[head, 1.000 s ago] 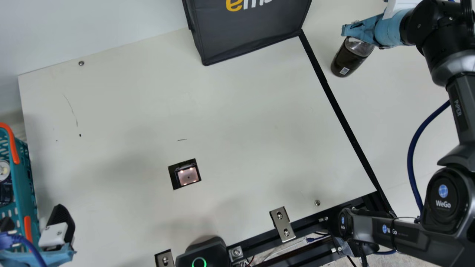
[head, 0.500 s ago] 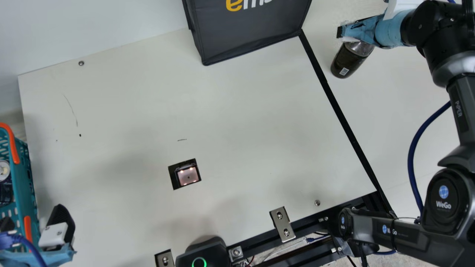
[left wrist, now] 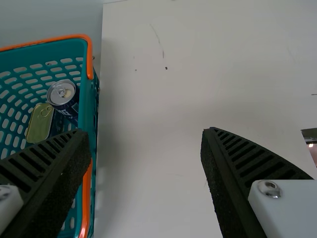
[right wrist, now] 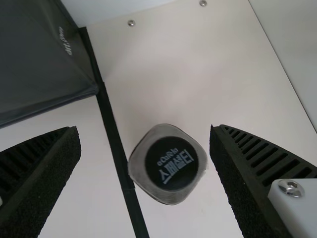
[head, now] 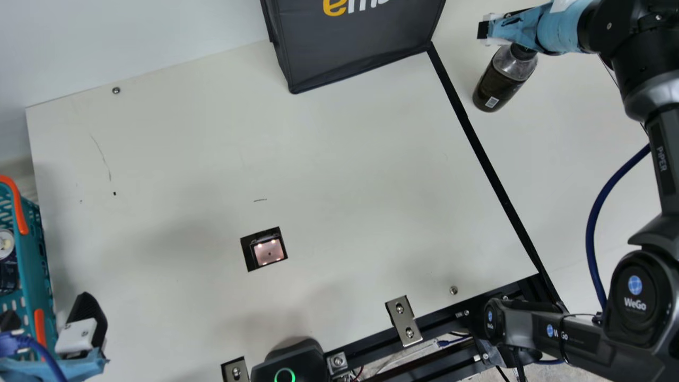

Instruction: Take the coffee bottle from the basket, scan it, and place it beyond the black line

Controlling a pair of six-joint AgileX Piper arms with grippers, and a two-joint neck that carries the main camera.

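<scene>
Cream table (head: pixel 329 159): coffee bottle (head: pixel 502 84), bag (head: pixel 355 50) (and black line (head: pixel 484 154))

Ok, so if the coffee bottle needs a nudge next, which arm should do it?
Probably the right. The right gripper is open above the bottle, beyond the black line, while the left gripper is well away, at the basket.

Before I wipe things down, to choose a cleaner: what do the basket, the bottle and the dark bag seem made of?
The basket is probably smooth moulded plastic, given its thin slotted walls. The bottle is clear and glossy at the shoulder: likely plastic, though possibly glass. The dark bag looks like matte coated fabric, judging by its seamed edges.
</scene>
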